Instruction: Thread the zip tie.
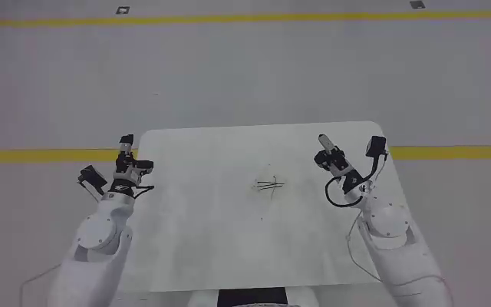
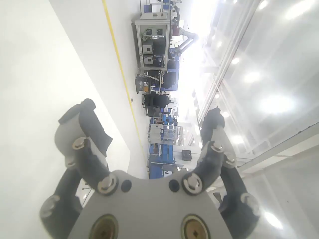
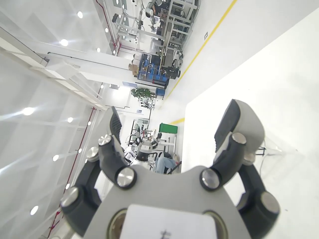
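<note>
Spreading under everything is a pale grey floor crossed by yellow lines, and on it stands the white tabletop with rounded far corners.

The left arm stands at the tabletop's left edge, its left gripper raised over the far left corner. In the left wrist view the left gripper is spread wide, with nothing between its dark fingers.

The right arm stands at the right edge, with a black cable looping beside its wrist. Its right gripper is held over the far right part of the tabletop. In the right wrist view the right gripper is also spread wide and holds nothing.

The zip tie lies flat near the middle of the tabletop, between the two grippers and well apart from both. It shows as a small cluster of thin dark strands, too fine to count.
</note>
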`<state>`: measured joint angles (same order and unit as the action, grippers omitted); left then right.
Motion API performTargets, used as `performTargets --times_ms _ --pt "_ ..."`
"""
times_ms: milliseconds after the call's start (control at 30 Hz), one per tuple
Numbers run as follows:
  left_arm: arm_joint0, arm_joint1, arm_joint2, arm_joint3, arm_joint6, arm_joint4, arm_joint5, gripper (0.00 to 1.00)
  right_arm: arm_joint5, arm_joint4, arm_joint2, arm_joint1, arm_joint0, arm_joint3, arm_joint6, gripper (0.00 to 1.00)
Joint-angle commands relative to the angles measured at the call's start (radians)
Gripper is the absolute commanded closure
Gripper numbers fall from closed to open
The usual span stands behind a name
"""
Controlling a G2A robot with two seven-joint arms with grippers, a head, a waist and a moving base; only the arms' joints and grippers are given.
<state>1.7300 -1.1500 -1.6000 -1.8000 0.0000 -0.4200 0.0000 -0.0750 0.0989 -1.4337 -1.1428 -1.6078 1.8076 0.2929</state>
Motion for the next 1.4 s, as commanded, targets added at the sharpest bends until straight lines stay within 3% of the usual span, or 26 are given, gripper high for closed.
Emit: performTargets --times_ms 0,233,300,333,700,833,967,1033,1300,1367 --pt "0.0 0.0 0.0 0.0 0.0 0.0 0.0 0.0 0.0 0.0 0.0 0.0 0.0 0.0 0.0 0.0" --pt "0.0 0.0 0.0 0.0 0.0 0.0 0.0 0.0 0.049 -0.275 0.056 0.022 0.069 -0.011 0.296 0.0" --pt "0.0 0.0 0.0 0.0 0.0 0.0 0.0 0.0 0.062 -0.299 0.068 0.024 0.072 -0.006 0.335 0.0" --pt "0.0 0.0 0.0 0.0 0.0 0.0 0.0 0.0 0.055 -0.311 0.089 0.027 0.066 -0.003 0.407 0.0" --pt "0.0 0.0 0.0 0.0 0.0 0.0 0.0 0.0 0.055 -0.311 0.089 0.027 0.066 -0.003 0.407 0.0" --pt "0.0 0.0 0.0 0.0 0.0 0.0 0.0 0.0 0.056 -0.569 0.17 0.036 0.121 0.014 0.538 0.0" --pt "0.0 0.0 0.0 0.0 0.0 0.0 0.0 0.0 0.029 -0.651 0.245 0.034 0.173 -0.002 0.609 0.0" --pt "0.0 0.0 0.0 0.0 0.0 0.0 0.0 0.0 -0.006 -0.672 0.271 0.034 0.185 -0.001 0.638 0.0" --pt "0.0 0.0 0.0 0.0 0.0 0.0 0.0 0.0 -0.006 -0.672 0.271 0.034 0.185 -0.001 0.638 0.0" --pt "0.0 0.0 0.0 0.0 0.0 0.0 0.0 0.0 -0.05 -0.707 0.295 0.034 0.213 0.006 0.662 0.0"
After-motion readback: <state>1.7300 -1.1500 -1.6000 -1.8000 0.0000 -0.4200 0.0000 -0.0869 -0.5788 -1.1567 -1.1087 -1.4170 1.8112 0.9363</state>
